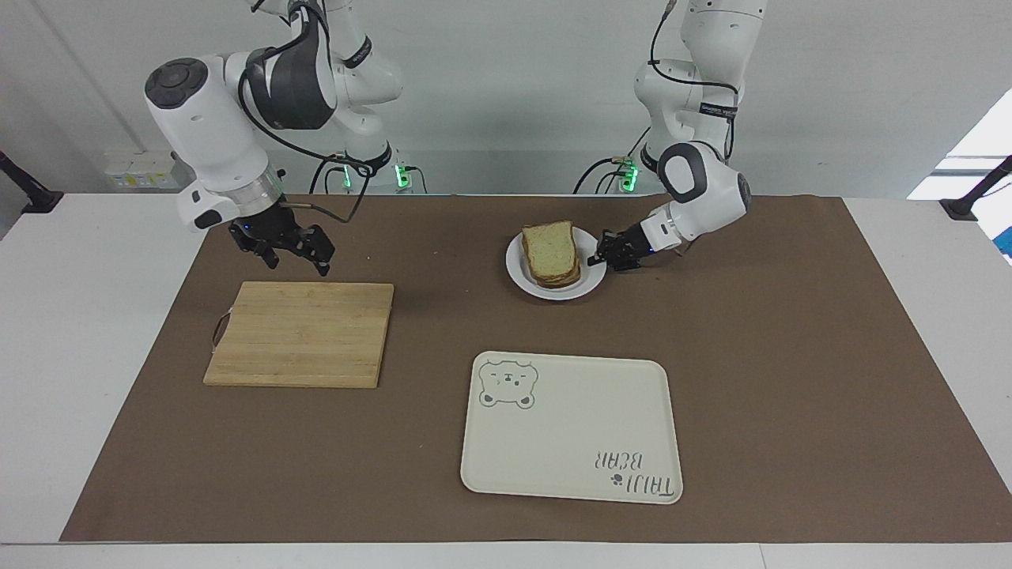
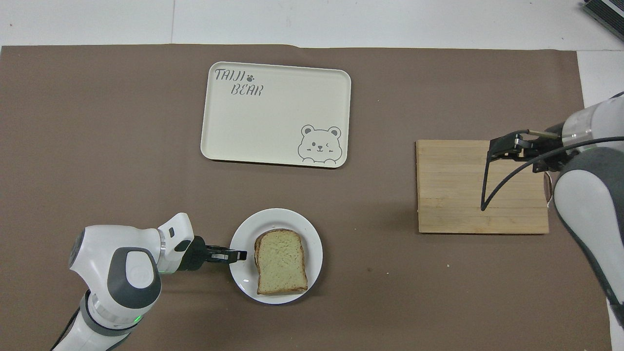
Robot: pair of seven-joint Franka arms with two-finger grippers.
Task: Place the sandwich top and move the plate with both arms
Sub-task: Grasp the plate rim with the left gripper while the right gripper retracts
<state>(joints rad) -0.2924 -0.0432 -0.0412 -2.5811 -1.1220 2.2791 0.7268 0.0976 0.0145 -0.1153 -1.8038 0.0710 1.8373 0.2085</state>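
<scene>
From my seat at the controls, taking the facing view from its left edge across: my right gripper [image 1: 294, 251] hangs in the air over the cutting board [image 1: 303, 333], above the board's half farther from the robots, its fingers spread wide and holding nothing. The board lies flat toward the right arm's end of the brown mat [image 1: 791, 356], its surface bare, with open mat all around it and a broad strip of mat between it and the plate.

Next comes the plate [image 1: 525, 283], sitting nearer to the robots than the tray. The sandwich top [image 1: 549, 246] rests on the stack of bread on the plate, its crust edges roughly lined up with the slices under it. The stack sits off-centre on the plate, leaving a bare crescent of white rim on the side toward the left arm.

My left gripper [image 1: 602, 258] is down at that bare rim, fingers pinched shut on the plate's edge, just beside the bread but not touching it as far as I can see.

The tray [image 1: 569, 427] lies farther from the robots than the plate, with a clear band of mat between the two. Its raised rim runs unbroken and its inside is bare apart from the printed bear and lettering. Toward the left arm's end, the mat is open all the way to its edge.
</scene>
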